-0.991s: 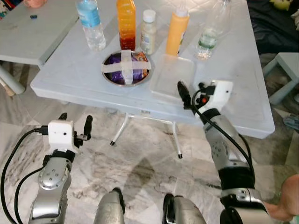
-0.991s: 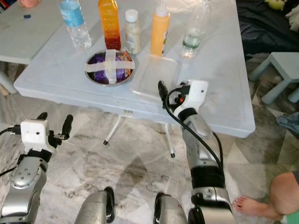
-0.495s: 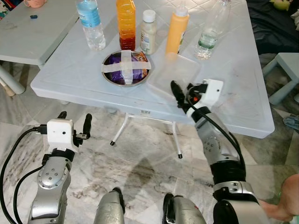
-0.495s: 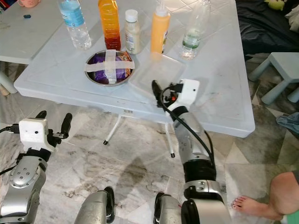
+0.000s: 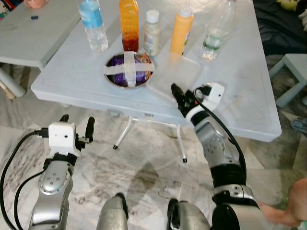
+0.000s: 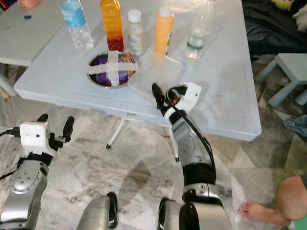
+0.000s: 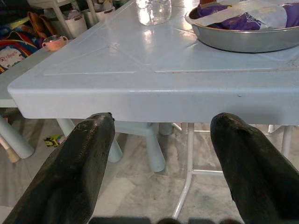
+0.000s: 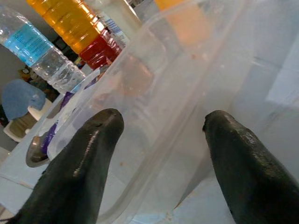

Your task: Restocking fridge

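A clear plastic container (image 5: pixel 175 72) lies on the white table (image 5: pixel 240 96), skewed, with one corner close to the metal bowl (image 5: pixel 129 70) that holds a taped purple packet. My right gripper (image 5: pixel 181 98) is at the container's near edge; in the right wrist view its fingers (image 8: pixel 88 154) stand open with the container's wall (image 8: pixel 154 107) between them. Behind stand a water bottle (image 5: pixel 92 24), an orange-red juice bottle (image 5: pixel 129 24), a small white bottle (image 5: pixel 152 33), an orange bottle (image 5: pixel 182 31) and a clear green-label bottle (image 5: pixel 213 36). My left gripper (image 5: pixel 76 123) hangs open below the table's front edge (image 7: pixel 154 100).
A second low table (image 5: pixel 29 33) stands at the left. At the right there is a small blue stool (image 5: pixel 292 72). A person's bare foot (image 6: pixel 254 211) and knee are on the marble floor by my right side. Folding table legs (image 5: pixel 124 134) are below the table.
My right gripper has moved left onto the container's near edge. The container has turned and slid toward the bowl. The left arm has stayed put.
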